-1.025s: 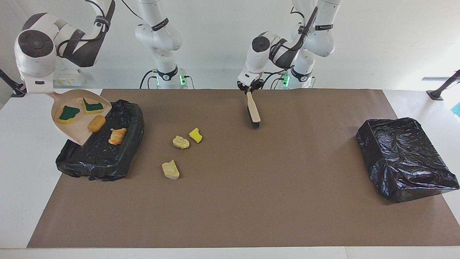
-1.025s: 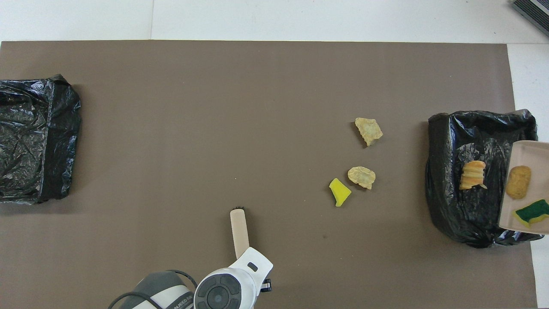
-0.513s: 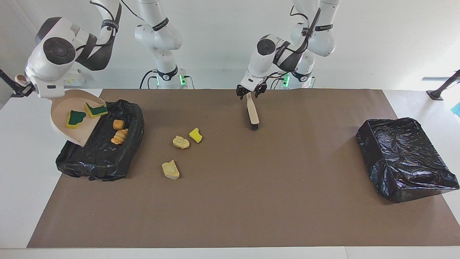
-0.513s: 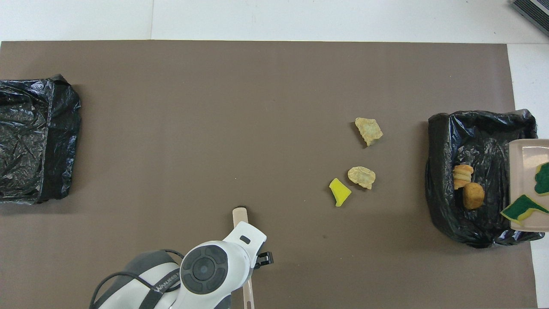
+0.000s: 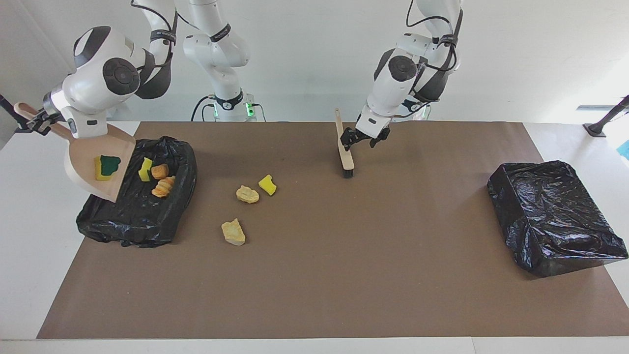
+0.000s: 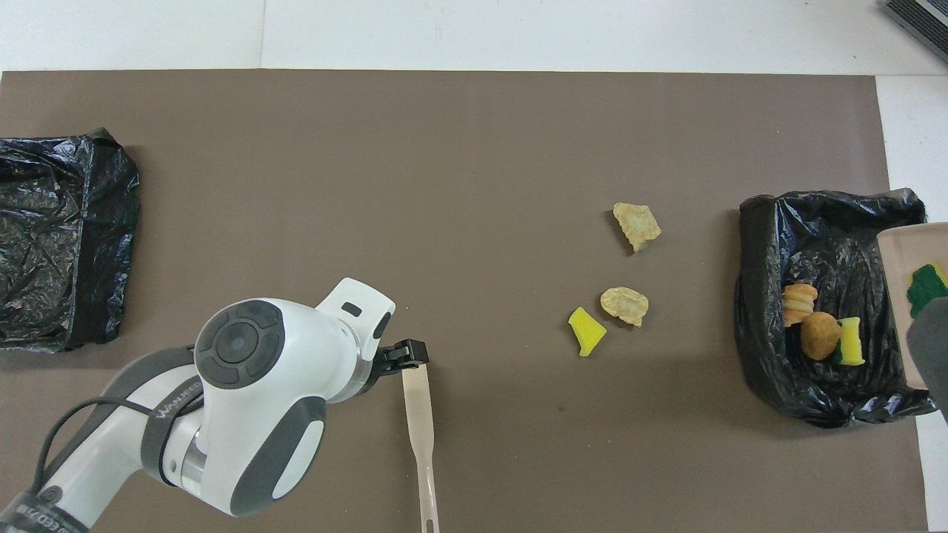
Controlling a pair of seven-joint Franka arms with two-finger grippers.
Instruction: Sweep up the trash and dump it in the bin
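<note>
My right gripper (image 5: 37, 119), clamped on the tilted dustpan (image 5: 83, 164), has one sponge (image 5: 107, 166) undumped above the bin (image 5: 142, 216); three scraps (image 5: 248, 194) remain past it, beside my open left gripper (image 5: 364, 139).

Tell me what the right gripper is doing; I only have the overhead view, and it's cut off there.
Observer: The right gripper is shut on the dustpan handle, at the right arm's end of the table.
Operator: Is the dustpan tipped?
Observer: Yes, steeply, with its lip down over the bin.
Operator: Anything in it now?
Observer: One sponge; the rest of the dustpan is bare.
</note>
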